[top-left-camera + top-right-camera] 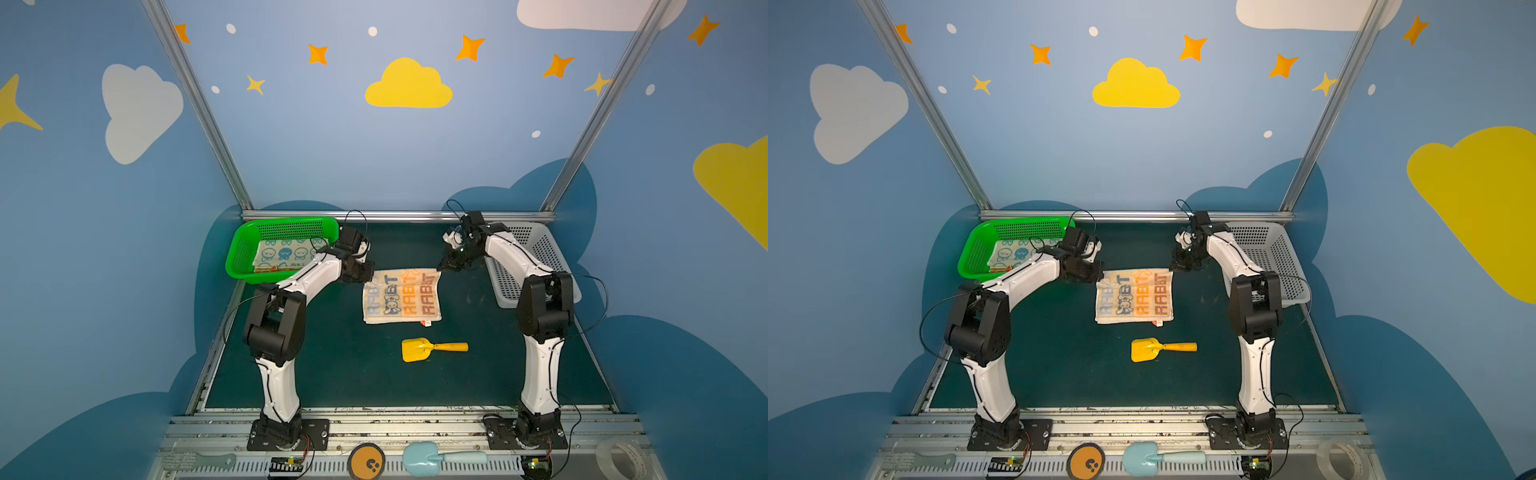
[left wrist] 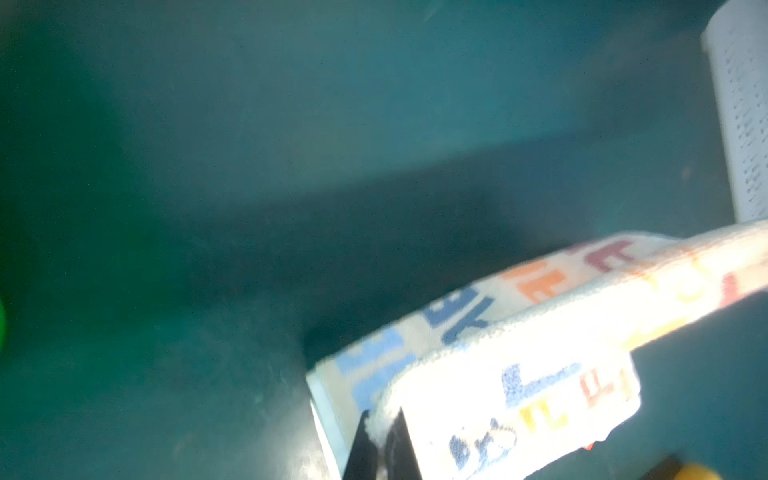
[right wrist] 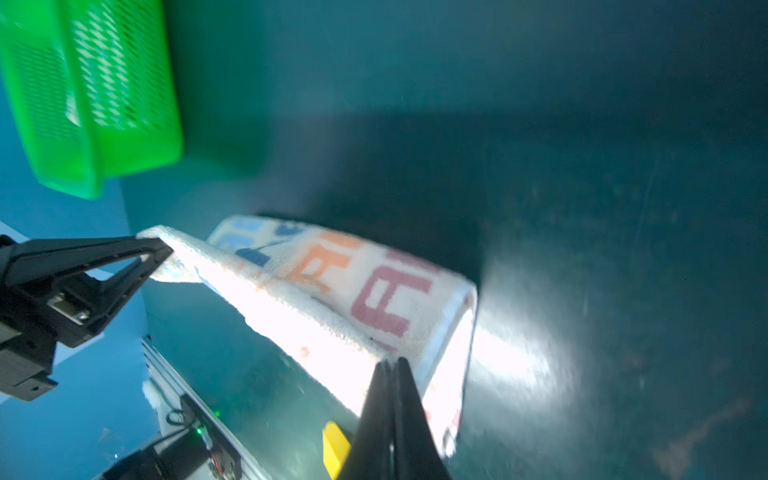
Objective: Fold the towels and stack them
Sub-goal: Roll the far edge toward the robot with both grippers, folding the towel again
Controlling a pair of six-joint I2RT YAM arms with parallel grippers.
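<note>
Beside the green basket, left pincer and right pincer pinch two corners of the lettered towel; fold seemingly starting, next carry both level to its opposite hem.

My left arm and right arm reach forward, elbows raised, wrists turned toward each other. My left fingers are pinched tight. My right fingers are too.

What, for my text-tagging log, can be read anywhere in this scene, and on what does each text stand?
"RABBIT", its I faint: orange row and dark red row on the lettered towel.
Blue rows on that towel: only partly legible.
The red tag at its near edge: too small to read.
On the faces towel in the green basket: cartoon faces only, no words.
</note>
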